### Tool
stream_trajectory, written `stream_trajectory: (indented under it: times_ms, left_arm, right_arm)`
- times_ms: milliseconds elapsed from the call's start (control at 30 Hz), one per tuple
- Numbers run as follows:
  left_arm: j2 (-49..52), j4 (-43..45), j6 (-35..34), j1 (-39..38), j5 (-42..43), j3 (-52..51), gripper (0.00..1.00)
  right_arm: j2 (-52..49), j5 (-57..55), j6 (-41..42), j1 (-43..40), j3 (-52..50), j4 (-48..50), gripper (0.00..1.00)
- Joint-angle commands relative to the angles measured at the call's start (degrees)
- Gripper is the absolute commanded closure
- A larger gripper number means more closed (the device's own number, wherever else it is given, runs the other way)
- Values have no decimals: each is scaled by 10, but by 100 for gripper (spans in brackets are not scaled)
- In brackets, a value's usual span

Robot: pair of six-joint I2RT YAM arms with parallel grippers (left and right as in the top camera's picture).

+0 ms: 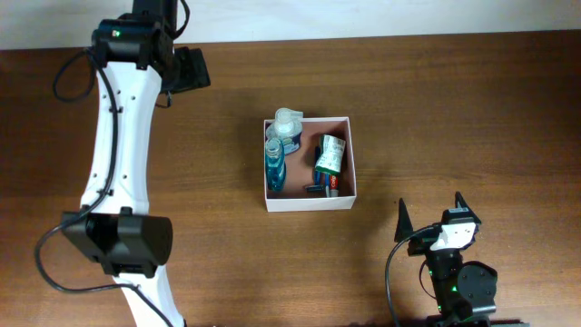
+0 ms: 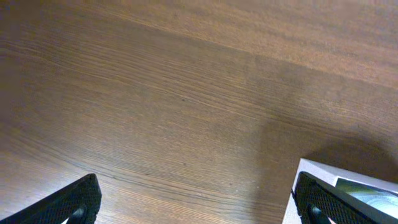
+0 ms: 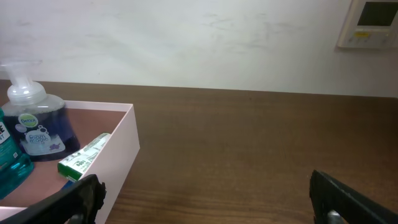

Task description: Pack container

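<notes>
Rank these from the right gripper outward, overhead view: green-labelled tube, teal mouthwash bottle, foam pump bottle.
1. Green-labelled tube, container right half, nearest the right gripper.
2. Teal mouthwash bottle, left wall; foam pump bottle, far-left corner: too close to call.

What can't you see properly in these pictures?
Overhead: the small dark things inside the container are too small to name.
Left wrist: only a container corner shows, cut by the frame edge and a finger of the left hand.
Right wrist: the teal bottle is cut off by the left edge.
</notes>
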State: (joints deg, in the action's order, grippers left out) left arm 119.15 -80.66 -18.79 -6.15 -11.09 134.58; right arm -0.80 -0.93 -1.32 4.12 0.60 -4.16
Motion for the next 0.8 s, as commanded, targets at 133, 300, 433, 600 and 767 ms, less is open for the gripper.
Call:
stream_trajectory:
  times_ms: [133, 300, 433, 600, 767]
  left_arm:
    - [-146, -17, 11, -2, -23, 7, 0]
    - [-220, -26, 11, -2, -23, 7, 1]
    - [-292, -30, 11, -2, -23, 7, 1]
    - [-388, -46, 11, -2, -23, 5, 1]
    - [-483, -75, 11, -2, -23, 3, 1]
  right_arm:
    - [6, 3, 0, 3, -3, -5, 2]
    - [6, 3, 0, 3, -3, -5, 2]
    - [6, 3, 0, 3, -3, -5, 2]
    - [6, 3, 0, 3, -3, -5, 2]
    - [6, 3, 0, 3, -3, -5, 2]
